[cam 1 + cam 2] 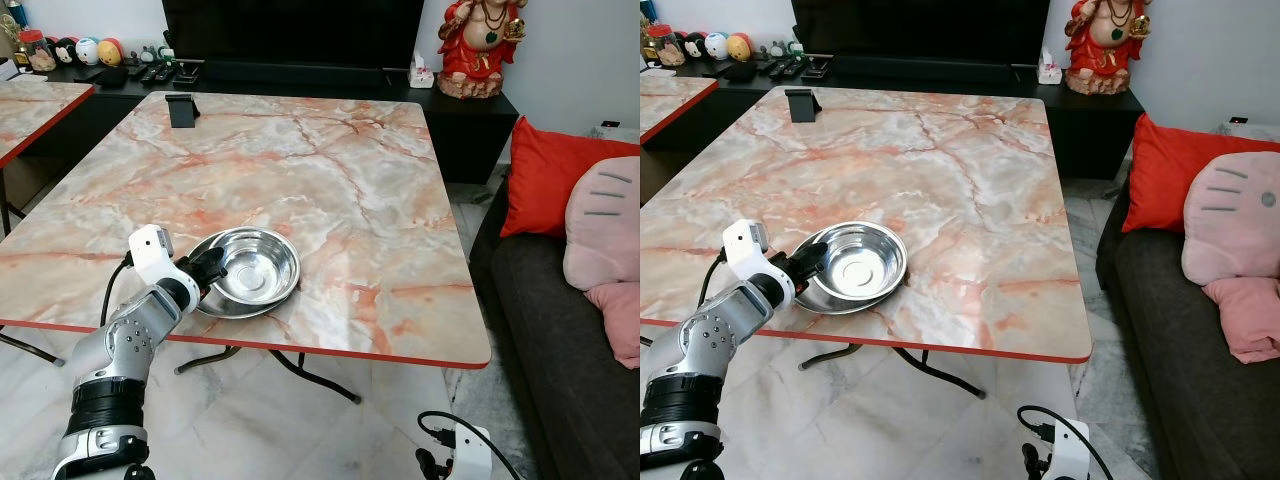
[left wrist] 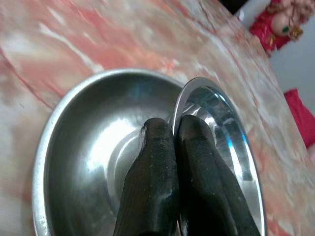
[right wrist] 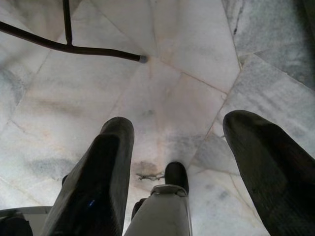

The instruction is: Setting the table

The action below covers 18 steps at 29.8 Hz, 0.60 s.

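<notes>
Left eye view: the left gripper [image 1: 207,270] sits at the near-left rim of a steel bowl [image 1: 250,268], which rests on the marble-patterned table [image 1: 330,170] near its front edge. The step in hand looks like setting the bowl down or shifting it into place. Done well, this probably means keeping the bowl flat on the table, sliding or lowering it gently, and letting go only once it lies steady and clear of the red-trimmed edge. The bowl is shallow, round and polished, with a broad rolled rim and a flat base. A black stand [image 1: 181,109] sits far off at the back of the table.

Right eye view: same layout. The bowl sits level, not tilted, just inside the front edge. The right gripper's arm hangs low beside the table.

Left wrist view: the two black fingers [image 2: 152,182] press nearly together, pinching the thin rim of what appears to be an upper bowl nested in a wider one [image 2: 74,147]; so the steel bowl may really be two stacked. Bright reflections; the metal will likely be slippery.

Right wrist view: the right gripper [image 3: 177,162] points at the marble floor [image 3: 187,54], jaws spread wide and holding nothing.
</notes>
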### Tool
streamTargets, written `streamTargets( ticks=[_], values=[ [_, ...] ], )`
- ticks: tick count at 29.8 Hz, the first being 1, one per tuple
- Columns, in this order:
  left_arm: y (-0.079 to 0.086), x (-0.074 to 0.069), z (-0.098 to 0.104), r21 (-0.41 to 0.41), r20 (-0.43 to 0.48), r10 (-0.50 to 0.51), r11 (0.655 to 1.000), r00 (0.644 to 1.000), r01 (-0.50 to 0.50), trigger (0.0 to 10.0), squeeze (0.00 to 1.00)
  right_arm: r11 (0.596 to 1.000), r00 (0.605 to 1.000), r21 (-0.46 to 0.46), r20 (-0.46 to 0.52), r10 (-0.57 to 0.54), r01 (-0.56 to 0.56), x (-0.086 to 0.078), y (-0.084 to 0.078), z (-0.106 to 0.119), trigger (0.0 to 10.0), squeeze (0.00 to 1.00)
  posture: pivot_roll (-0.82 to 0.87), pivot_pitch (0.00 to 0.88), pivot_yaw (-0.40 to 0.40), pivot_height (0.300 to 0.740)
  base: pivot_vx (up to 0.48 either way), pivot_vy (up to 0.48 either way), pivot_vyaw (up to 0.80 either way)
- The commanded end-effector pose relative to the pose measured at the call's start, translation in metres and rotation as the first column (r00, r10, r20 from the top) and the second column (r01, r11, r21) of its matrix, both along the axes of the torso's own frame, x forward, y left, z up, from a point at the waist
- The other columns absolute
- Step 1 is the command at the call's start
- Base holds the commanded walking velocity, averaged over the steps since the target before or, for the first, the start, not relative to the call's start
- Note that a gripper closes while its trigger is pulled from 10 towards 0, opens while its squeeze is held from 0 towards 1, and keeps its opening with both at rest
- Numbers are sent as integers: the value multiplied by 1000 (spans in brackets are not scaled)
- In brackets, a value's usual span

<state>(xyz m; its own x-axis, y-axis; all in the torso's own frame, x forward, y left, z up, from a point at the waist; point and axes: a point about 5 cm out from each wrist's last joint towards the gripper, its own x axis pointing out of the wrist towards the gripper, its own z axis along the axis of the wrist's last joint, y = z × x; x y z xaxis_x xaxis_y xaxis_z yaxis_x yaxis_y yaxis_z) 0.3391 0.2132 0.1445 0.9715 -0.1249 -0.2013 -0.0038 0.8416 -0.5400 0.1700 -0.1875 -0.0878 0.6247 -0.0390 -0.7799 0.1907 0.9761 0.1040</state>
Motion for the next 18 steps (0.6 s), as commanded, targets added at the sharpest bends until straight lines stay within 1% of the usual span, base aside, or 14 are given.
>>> streamTargets(
  ticks=[1, 5, 10, 18],
  values=[
    [4, 2, 5, 0, 21, 33, 999, 999, -33, 10000, 0, 1000, 1000, 0, -1, -2, 2, 1, 0, 0, 10000, 0, 14, 0, -4, 740, 0, 0, 0],
    [5, 2, 4, 0, 18, 41, 999, 999, -41, 10000, 0, 1000, 1000, 0, -1, -1, 1, 1, 0, 0, 10000, 0, 15, 0, -5, 740, 0, 0, 0],
    [2, 2, 1, -16, 10, 34, 999, 999, -34, 10000, 0, 1000, 1000, 1, 0, 0, 0, 1, 0, 0, 10000, 0, 12, 0, -5, 740, 0, 0, 0],
    [-1, 1, -2, -14, 1, 30, 999, 1000, -30, 10000, 0, 1000, 1000, 1, 0, 0, 0, 1, 0, 0, 10000, 0, 13, 0, -4, 740, 0, 0, 0]
  ],
)
